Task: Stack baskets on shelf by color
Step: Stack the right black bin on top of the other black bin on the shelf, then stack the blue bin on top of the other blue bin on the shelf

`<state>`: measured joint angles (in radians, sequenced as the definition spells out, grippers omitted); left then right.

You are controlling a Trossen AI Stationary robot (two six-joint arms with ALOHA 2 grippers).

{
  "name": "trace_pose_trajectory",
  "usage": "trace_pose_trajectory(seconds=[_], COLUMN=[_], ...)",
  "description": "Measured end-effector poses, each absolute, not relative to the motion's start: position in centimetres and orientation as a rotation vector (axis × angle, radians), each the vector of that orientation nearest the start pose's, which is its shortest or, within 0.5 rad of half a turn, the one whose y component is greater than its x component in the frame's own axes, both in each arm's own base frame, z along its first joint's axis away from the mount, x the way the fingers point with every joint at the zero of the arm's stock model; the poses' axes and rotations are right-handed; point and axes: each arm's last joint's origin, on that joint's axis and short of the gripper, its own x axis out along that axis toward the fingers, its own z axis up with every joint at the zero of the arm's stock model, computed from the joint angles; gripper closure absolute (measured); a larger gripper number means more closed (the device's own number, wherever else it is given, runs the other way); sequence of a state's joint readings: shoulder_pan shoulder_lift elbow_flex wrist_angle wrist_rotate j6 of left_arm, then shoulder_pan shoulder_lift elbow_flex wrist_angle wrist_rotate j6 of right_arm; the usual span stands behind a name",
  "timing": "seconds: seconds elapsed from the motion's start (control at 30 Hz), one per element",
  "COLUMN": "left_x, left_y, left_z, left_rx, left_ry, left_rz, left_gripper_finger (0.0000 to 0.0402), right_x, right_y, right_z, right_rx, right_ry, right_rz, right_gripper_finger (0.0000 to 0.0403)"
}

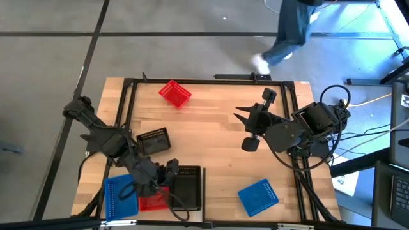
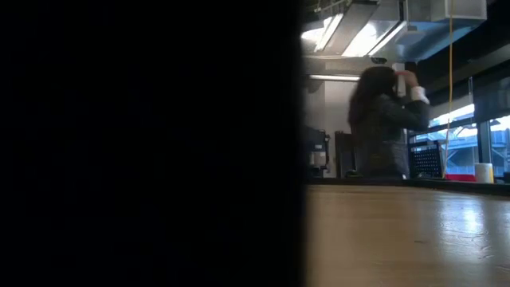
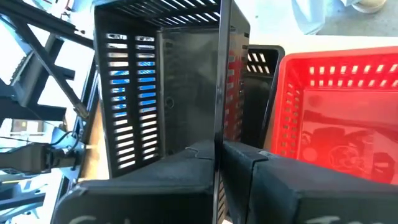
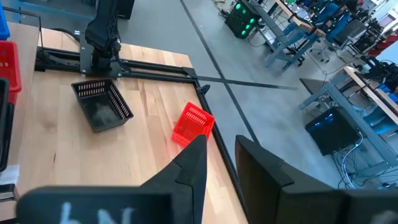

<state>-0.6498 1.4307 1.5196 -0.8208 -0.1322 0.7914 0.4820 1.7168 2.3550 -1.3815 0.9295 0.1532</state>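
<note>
My left gripper (image 1: 170, 172) is near the table's front left, shut on a black basket (image 1: 186, 189). Beside that basket lie a red basket (image 1: 152, 203) and a blue basket (image 1: 119, 195). The left wrist view shows the held black basket (image 3: 161, 93) with its opening toward the camera and the red basket (image 3: 342, 124) next to it. A second black basket (image 1: 154, 140) sits farther back, and another red basket (image 1: 174, 94) rests near the far edge. A second blue basket (image 1: 258, 197) lies at the front right. My right gripper (image 1: 243, 119) hovers open over the table's right half. The shelf does not show. My left gripper pinches one side wall of the black basket at its rim (image 3: 219, 134), with one finger (image 3: 186, 158) inside the basket and one finger (image 3: 255, 162) outside. The fingers slant downward from the table's left side. The basket is held up off the table.
The black frame rails (image 1: 211, 81) run along the table's edges. Bare wood (image 1: 211, 140) lies in the middle of the table. A dark thing close to the low camera blocks that view's left half (image 2: 143, 143). A person (image 1: 287, 35) walks beyond the far edge.
</note>
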Motion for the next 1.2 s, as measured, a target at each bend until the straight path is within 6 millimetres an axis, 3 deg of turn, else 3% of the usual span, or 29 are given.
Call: trace_pose_trajectory(seconds=[0.27,0.9,1.07,1.2], left_x=[24.5,24.3,24.2,23.5], left_y=[-18.1,-18.5,-18.2,-17.5], left_z=[37.1,37.0,37.3,38.3], left_rx=[1.030,1.018,1.038,0.943], left_ry=[0.506,0.536,0.542,0.542], left_rz=[-0.746,-0.640,-0.570,-0.450], left_gripper_finger=[0.0393,0.0357,0.0359,0.0360], right_x=[26.1,26.1,26.1,26.1], right_y=[11.0,11.0,11.0,11.0], right_z=[50.1,50.1,50.1,50.1], right_rx=[-0.340,-0.340,-0.340,-0.312], right_ry=[0.533,0.534,0.534,0.526], right_rz=[-0.467,-0.467,-0.467,-0.476], right_gripper_finger=[0.0316,0.0316,0.0316,0.0316])
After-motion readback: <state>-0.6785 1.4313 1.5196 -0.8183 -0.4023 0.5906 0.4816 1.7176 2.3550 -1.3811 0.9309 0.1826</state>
